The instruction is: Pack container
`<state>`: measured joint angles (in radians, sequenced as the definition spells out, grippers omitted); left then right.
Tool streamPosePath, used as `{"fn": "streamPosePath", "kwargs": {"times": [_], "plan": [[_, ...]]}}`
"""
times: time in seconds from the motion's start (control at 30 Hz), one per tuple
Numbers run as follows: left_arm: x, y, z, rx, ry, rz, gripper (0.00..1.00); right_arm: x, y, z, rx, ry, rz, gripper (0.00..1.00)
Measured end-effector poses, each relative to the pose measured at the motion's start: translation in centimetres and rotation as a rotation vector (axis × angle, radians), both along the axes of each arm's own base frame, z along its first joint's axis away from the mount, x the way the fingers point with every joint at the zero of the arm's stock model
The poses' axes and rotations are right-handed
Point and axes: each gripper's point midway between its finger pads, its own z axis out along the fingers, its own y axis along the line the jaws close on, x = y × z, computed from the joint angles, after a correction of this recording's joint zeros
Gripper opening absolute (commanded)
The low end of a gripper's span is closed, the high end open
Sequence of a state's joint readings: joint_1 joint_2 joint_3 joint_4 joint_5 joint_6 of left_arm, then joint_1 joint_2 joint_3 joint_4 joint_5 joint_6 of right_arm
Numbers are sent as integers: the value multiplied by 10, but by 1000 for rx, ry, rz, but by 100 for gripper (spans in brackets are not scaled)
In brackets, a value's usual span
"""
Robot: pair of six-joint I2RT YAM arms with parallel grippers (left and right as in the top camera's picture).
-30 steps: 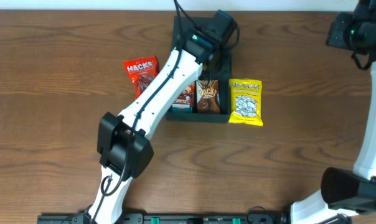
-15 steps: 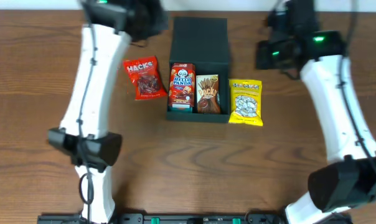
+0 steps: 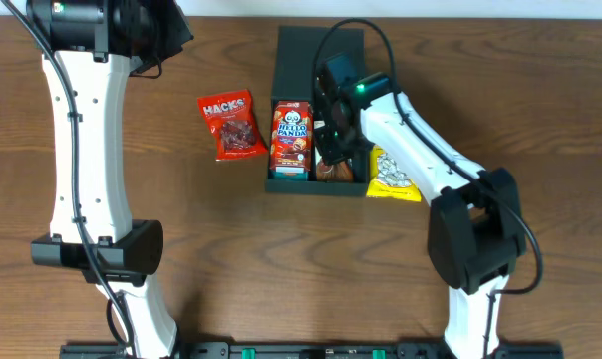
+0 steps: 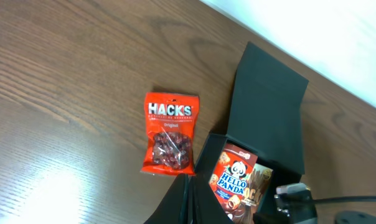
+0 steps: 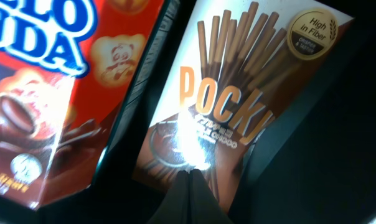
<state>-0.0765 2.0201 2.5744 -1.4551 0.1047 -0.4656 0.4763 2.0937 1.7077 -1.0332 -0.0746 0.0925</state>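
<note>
The dark teal container (image 3: 316,187) stands open at the table's back centre, its lid (image 3: 321,55) flipped back. A red Hello Panda box (image 3: 291,140) and a brown Pocky box (image 3: 328,170) lie inside it. My right gripper (image 3: 333,150) is shut and empty, with its tips down on or just over the Pocky box (image 5: 238,106) inside the container. My left gripper (image 4: 191,199) is shut and empty, held high above the table left of the container (image 4: 269,106). A red HACKS bag (image 3: 228,125) lies on the table left of the container.
A yellow snack bag (image 3: 391,175) lies against the container's right side, partly under my right arm. The left arm (image 3: 82,120) reaches up along the far left. The table's back edge meets a white wall (image 4: 337,37).
My right arm has swung in from the back right and lowered its gripper into the container over the Pocky box. My left arm has pulled further left. The snacks have not moved.
</note>
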Motion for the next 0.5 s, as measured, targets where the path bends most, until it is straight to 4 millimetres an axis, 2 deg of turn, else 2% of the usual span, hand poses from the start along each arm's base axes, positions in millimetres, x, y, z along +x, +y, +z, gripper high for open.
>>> {"fn": "streamPosePath", "kwargs": {"times": [0.27,0.5], "plan": [[2,0,1,1,-9,-2,6,4,-14,-32,-106,22,-40,2],[4,1,3,7,-21,1,6,7,-17,-43,-136,21,-59,2]]}}
